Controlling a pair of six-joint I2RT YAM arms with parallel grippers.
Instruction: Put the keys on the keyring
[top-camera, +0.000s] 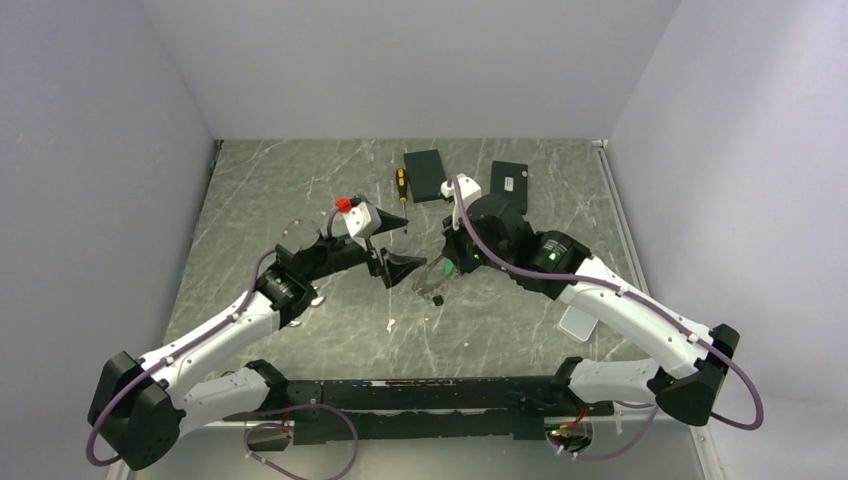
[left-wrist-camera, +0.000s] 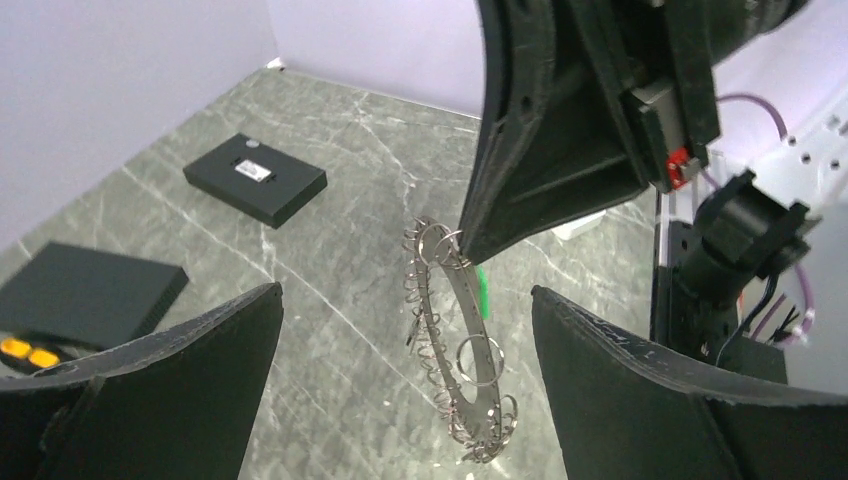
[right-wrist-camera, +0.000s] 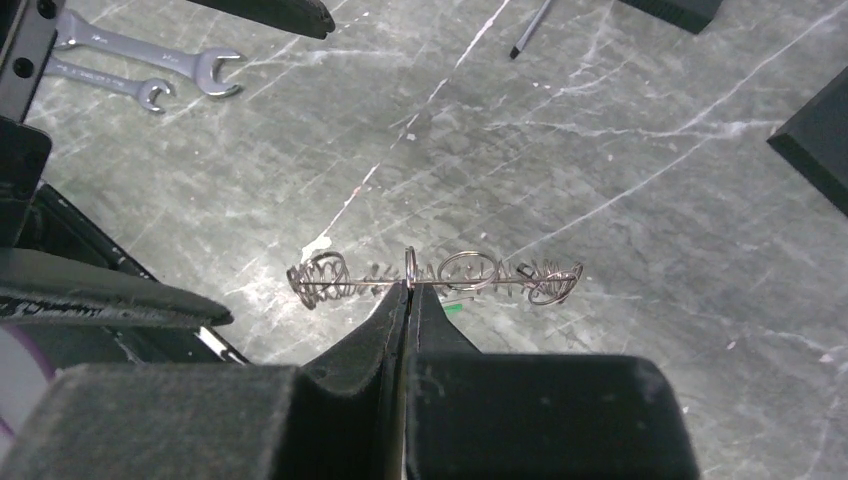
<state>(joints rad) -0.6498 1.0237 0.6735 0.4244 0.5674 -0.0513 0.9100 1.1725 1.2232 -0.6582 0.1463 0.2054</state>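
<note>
Open worktop (top-camera: 250, 200) surrounds the keyring (left-wrist-camera: 458, 310), with flat black boxes (left-wrist-camera: 255, 178) well beyond it — room enough. The right pincer (right-wrist-camera: 408, 298) is closed tight on the ring, holding it aloft; the left pincer (left-wrist-camera: 402, 300) gapes empty, facing it. Threading seems in hand — next the left pincer is to close on the ring too, though no loose keys show plainly.

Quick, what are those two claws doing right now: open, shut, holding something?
Left gripper: open, holding nothing.
Right gripper: closed, pinching the keyring between its fingertips.
</note>
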